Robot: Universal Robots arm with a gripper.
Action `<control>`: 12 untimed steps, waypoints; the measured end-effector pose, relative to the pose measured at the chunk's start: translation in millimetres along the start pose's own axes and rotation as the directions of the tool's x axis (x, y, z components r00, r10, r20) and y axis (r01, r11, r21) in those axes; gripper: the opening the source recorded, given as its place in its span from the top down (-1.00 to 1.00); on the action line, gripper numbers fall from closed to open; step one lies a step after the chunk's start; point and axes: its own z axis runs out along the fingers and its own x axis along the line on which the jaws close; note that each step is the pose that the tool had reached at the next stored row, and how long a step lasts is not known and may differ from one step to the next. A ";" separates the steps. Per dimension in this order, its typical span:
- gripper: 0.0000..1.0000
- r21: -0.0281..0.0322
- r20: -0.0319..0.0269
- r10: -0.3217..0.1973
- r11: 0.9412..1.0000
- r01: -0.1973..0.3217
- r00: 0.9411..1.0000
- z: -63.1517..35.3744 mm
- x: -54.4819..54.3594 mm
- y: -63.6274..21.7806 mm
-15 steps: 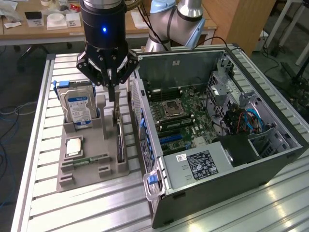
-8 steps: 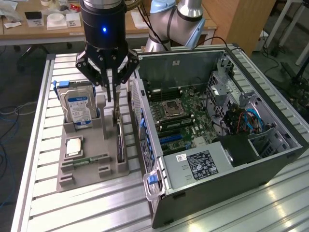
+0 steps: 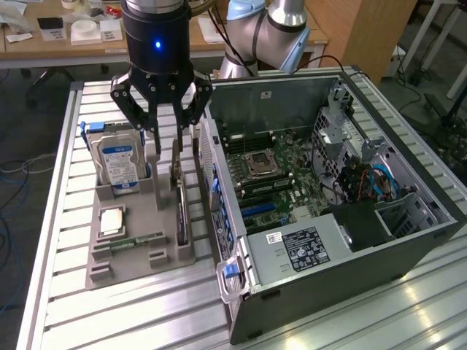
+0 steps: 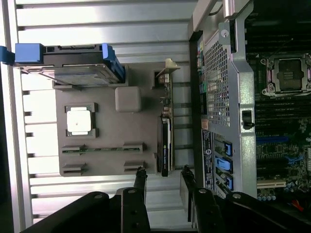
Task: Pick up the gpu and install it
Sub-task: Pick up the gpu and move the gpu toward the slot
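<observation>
**Claw open above the card**

The graphics card (image 3: 181,215) stands on edge in a slot along the tray's (image 3: 157,211) edge, beside the computer case (image 3: 328,255). My claw (image 3: 168,153) hangs just above its far end, fingers apart, holding nothing. The hard drive (image 3: 120,164) stands at the tray's far corner.

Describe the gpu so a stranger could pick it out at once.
Beside the open computer case sits a grey tray, on the exterior view's left. The gpu stands on edge in the tray's slot nearest the case. It is a thin black card, unlike the blue-labelled hard drive and the green RAM stick standing in its holders.
</observation>
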 end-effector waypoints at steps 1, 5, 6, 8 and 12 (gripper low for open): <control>0.17 0.000 0.000 0.000 1.000 0.000 1.000 0.0 0.0 0.0; 0.17 0.000 0.000 0.000 1.000 0.000 1.000 4.8 0.1 -0.2; 0.17 0.000 0.000 0.000 1.000 0.000 1.000 6.6 0.1 -0.3; 0.17 0.000 0.000 0.000 1.000 0.000 1.000 10.3 0.1 -0.5; 0.17 0.000 0.000 0.000 1.000 0.000 1.000 17.5 0.3 -0.8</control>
